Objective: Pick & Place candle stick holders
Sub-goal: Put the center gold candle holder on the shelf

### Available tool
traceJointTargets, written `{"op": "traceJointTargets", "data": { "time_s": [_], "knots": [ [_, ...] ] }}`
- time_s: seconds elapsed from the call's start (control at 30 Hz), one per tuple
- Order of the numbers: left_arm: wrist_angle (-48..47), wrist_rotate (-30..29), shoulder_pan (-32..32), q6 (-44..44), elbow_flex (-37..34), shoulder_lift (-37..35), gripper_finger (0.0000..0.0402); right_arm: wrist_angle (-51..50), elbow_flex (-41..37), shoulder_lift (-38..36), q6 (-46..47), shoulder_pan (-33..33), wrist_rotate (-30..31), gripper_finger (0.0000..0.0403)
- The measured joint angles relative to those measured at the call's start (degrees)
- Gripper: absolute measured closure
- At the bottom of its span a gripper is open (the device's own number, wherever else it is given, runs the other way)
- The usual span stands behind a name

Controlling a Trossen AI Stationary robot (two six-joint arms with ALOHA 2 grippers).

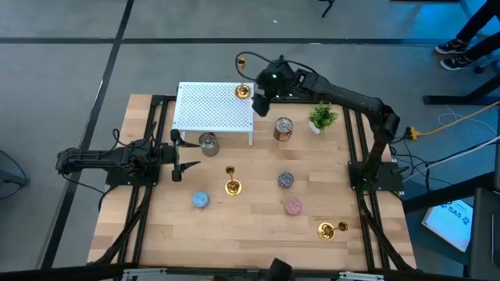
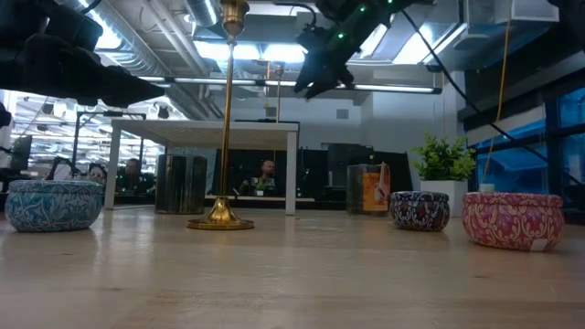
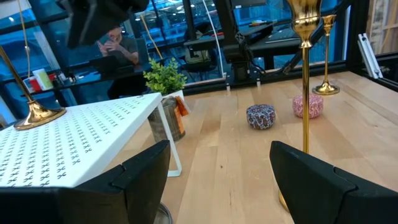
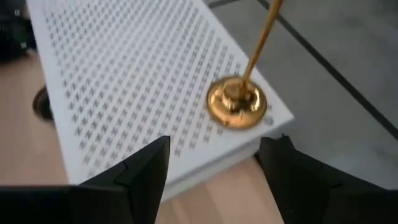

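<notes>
We see one gold candlestick (image 1: pixel 243 91) standing on the white perforated stand's (image 1: pixel 211 109) far right corner; the right gripper (image 1: pixel 260 100), fingers spread, hovers just beside it, holding nothing. Two more candlesticks (image 1: pixel 232 186) (image 1: pixel 328 229) stand on the table (image 1: pixel 258 234). The left gripper (image 1: pixel 176 155) waits spread, left.

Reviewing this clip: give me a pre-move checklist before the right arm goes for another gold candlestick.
1. Gold metal candlestick standing on the white perforated shelf, near its corner: ok.
2. Right gripper open, clear of that candlestick: ok.
3. Second gold candlestick upright mid-table: ok.
4. Third gold candlestick upright near the table's front right: ok.
5. Left gripper open, empty, at the table's left: ok.
</notes>
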Motion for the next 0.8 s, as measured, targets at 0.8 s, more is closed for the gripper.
{"op": "traceJointTargets", "data": {
  "time_s": [0.8],
  "knots": [
    [0.0,0.0,0.0,0.0,0.0,0.0,0.0127,21.2,-37.2,-23.4,5.5,13.5,2.9,0.0151]
  ]
}}
